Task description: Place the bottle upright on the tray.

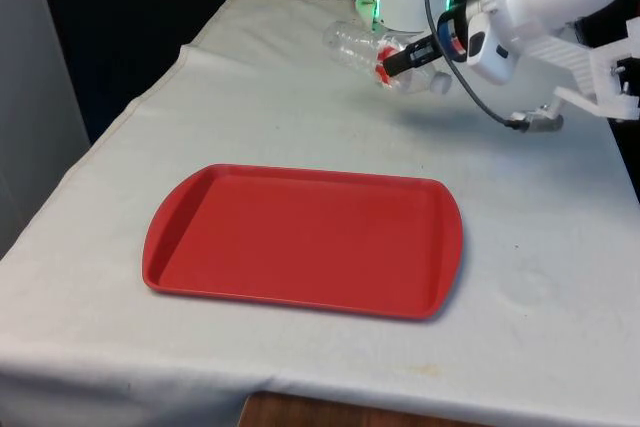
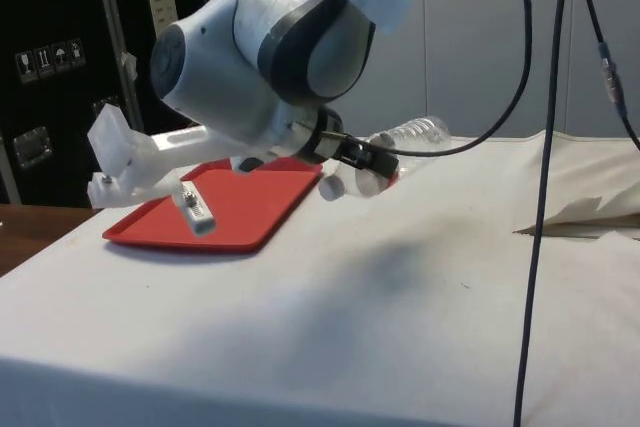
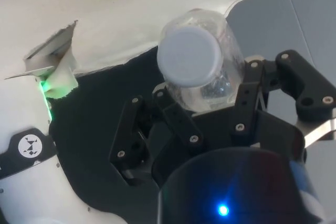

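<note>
A clear plastic bottle (image 1: pixel 362 47) with a pale cap (image 3: pixel 189 56) is being held between the two black fingers (image 3: pixel 176 116) of the gripper (image 1: pixel 400 57), clenched on it around the middle. In the front view it is being carried lying nearly level above the white cloth (image 1: pixel 300 117), close to the robot's base and well apart from the red tray (image 1: pixel 200 267). In the side view the bottle (image 2: pixel 412 133) is being seen raised off the cloth (image 2: pixel 400 297), with the tray (image 2: pixel 250 222) lying flat beyond the arm.
</note>
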